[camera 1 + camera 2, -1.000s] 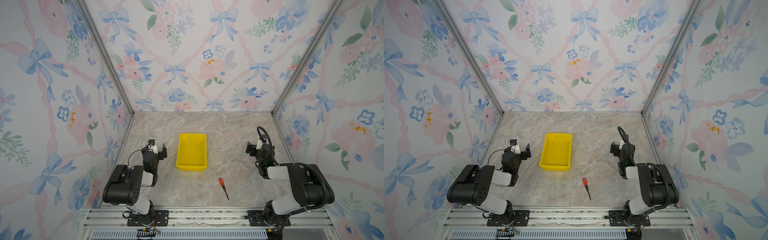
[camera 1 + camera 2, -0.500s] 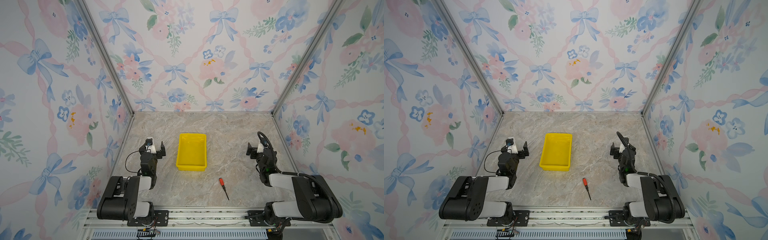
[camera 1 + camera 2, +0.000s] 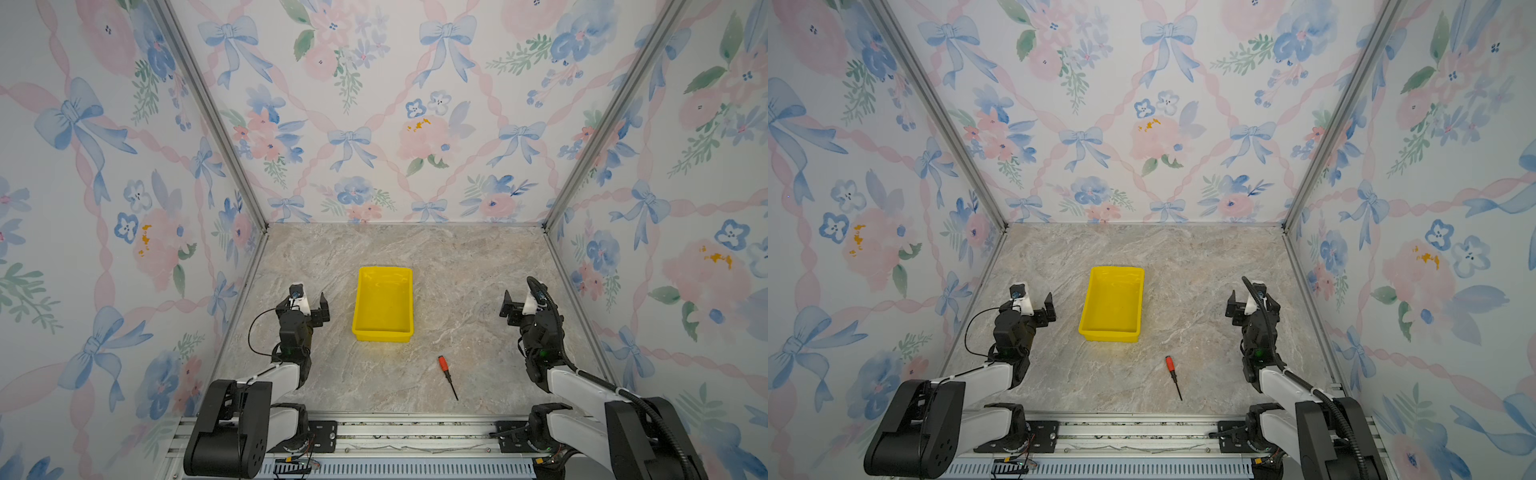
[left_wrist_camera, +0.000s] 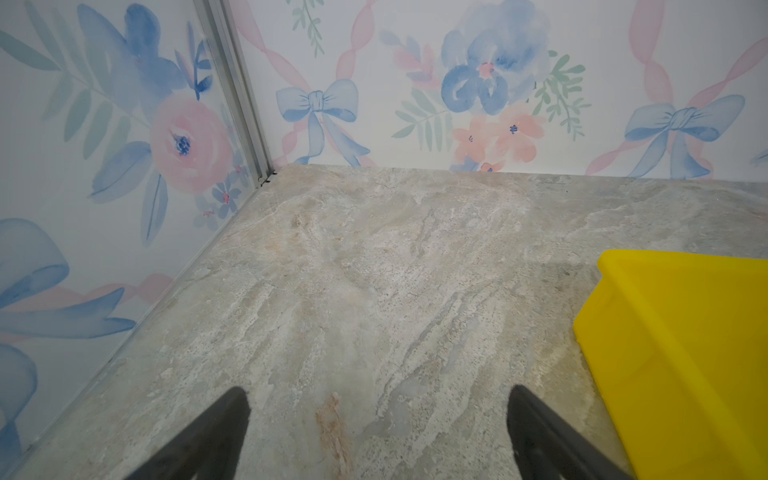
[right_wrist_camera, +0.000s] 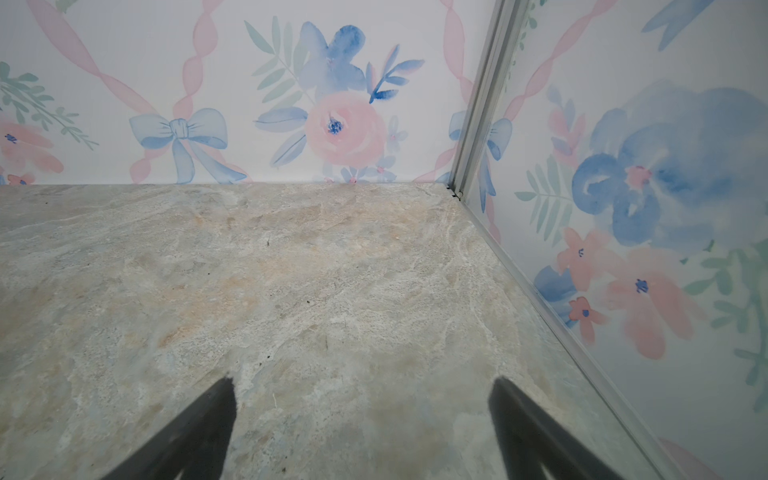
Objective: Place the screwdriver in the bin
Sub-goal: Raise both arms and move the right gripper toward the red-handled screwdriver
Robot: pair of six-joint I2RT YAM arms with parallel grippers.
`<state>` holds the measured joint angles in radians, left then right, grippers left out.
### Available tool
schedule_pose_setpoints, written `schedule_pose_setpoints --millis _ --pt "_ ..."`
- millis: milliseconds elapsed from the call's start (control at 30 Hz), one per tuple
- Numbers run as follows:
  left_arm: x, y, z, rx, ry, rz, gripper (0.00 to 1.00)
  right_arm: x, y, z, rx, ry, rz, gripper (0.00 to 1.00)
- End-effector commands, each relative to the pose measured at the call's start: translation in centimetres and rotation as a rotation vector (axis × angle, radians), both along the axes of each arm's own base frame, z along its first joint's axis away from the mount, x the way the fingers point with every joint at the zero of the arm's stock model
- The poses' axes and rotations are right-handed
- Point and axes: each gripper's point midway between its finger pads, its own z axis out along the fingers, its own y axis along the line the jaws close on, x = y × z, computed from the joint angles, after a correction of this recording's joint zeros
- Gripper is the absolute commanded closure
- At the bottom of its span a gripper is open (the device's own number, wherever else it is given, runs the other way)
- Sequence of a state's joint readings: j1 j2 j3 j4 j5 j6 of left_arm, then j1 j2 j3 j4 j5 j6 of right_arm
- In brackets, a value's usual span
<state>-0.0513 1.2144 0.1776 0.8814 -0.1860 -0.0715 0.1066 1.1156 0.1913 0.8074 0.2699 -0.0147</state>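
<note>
The screwdriver [image 3: 448, 376] [image 3: 1173, 376], with an orange-red handle and a thin dark shaft, lies on the marble floor in both top views, in front of the bin and a little to its right. The yellow bin [image 3: 383, 299] [image 3: 1112, 303] stands mid-floor with nothing in it. My left gripper [image 3: 305, 305] [image 3: 1034, 307] [image 4: 378, 390] hovers open just left of the bin, whose corner [image 4: 681, 353] shows in the left wrist view. My right gripper [image 3: 524, 305] [image 3: 1252, 305] [image 5: 362, 380] is open near the right wall, behind and to the right of the screwdriver. Neither wrist view shows the screwdriver.
Floral walls close off the left, back and right sides, with metal corner posts [image 3: 573, 166]. A metal rail [image 3: 415, 432] carrying both arm bases runs along the front edge.
Both arms have dropped their elbows toward the front rail, while the grippers stay open and nearly in place. The screwdriver and bin have not moved.
</note>
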Motion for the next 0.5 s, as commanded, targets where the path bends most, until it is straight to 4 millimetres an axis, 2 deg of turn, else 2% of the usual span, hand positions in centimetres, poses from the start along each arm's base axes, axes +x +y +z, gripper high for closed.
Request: schedule_pose_setpoints --millis 0,67,167,367,467 --pt "0.0 0.4 0.1 -0.013 0.008 0.022 0.03 -0.1 0.0 -0.7 0.006 0.043 -0.009 0.03" --pt "-0.1 0.5 0.7 -0.013 0.012 0.032 0.03 -0.3 0.4 0.1 0.004 0.053 0.004 0.03" --pt "-0.3 0.8 2.0 -0.014 0.020 0.046 0.03 -0.8 0.9 2.4 -0.005 0.045 0.014 0.03" --pt "-0.4 -0.2 3.6 -0.097 0.100 0.037 0.02 -3.5 -1.5 5.9 0.084 0.169 -0.160 0.03" --pt "-0.5 -0.9 3.9 -0.171 0.143 0.025 0.03 -5.1 -1.4 7.0 0.107 0.246 -0.188 0.03"
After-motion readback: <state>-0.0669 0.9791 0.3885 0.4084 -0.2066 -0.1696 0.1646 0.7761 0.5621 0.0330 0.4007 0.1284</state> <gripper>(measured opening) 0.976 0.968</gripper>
